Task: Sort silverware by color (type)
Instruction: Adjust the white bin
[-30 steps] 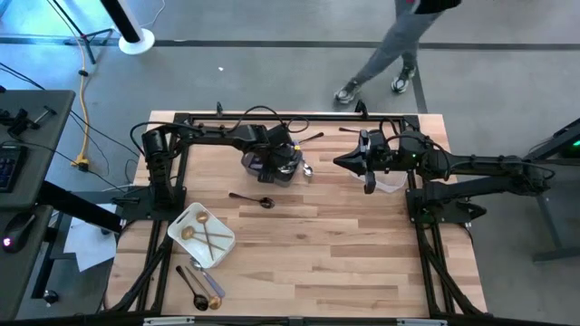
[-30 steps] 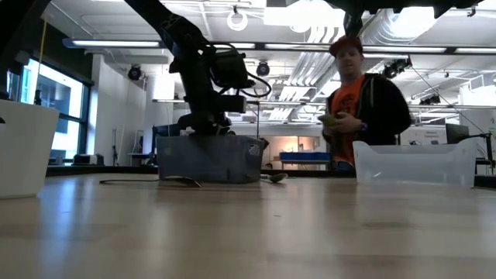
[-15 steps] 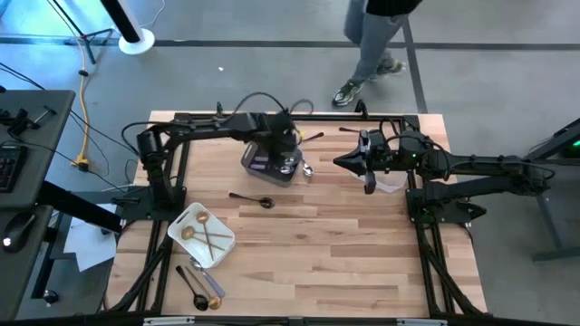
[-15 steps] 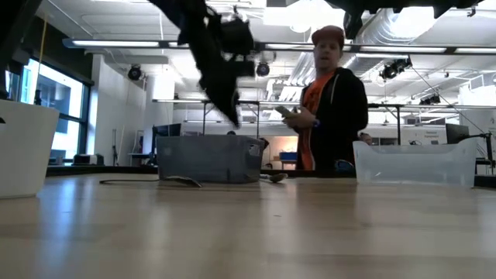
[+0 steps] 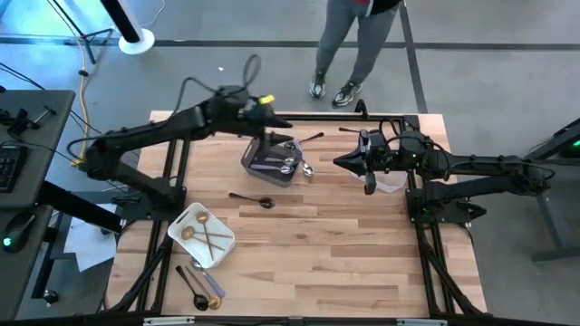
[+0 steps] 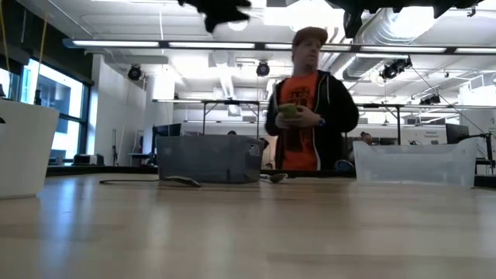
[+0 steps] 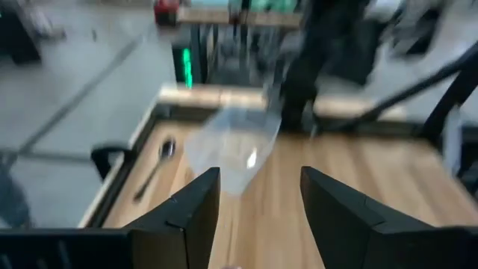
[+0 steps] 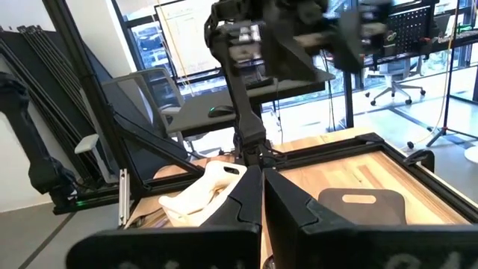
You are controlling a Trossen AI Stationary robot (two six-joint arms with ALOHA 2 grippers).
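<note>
My left gripper (image 5: 279, 138) is raised high above the far side of the grey bin (image 5: 252, 161); its fingers (image 7: 196, 205) stand open and empty. In the low view only its dark tip (image 6: 221, 9) shows at the top edge. Shiny silver cutlery (image 5: 285, 165) lies inside the bin. A black spoon (image 5: 254, 199) lies flat on the wood nearer me. Gold pieces (image 5: 207, 235) lie in the white tray (image 5: 181, 220). My right gripper (image 5: 337, 164) hovers beside the clear tub (image 5: 391, 184), shut and empty (image 8: 261, 178).
More cutlery lies near the near-left corner (image 5: 201, 288), beside the bin (image 5: 308, 169) and along the far edge (image 5: 310, 138). A person (image 6: 308, 101) stands beyond the far edge. Bare wood (image 5: 335, 244) spans the middle and the near right.
My left arm has lifted out of the grey bin and swung up high, its elbow drawing back toward the table's left; in the low view it rose from the bin's rim to the top edge. The person behind the table has walked toward the left.
</note>
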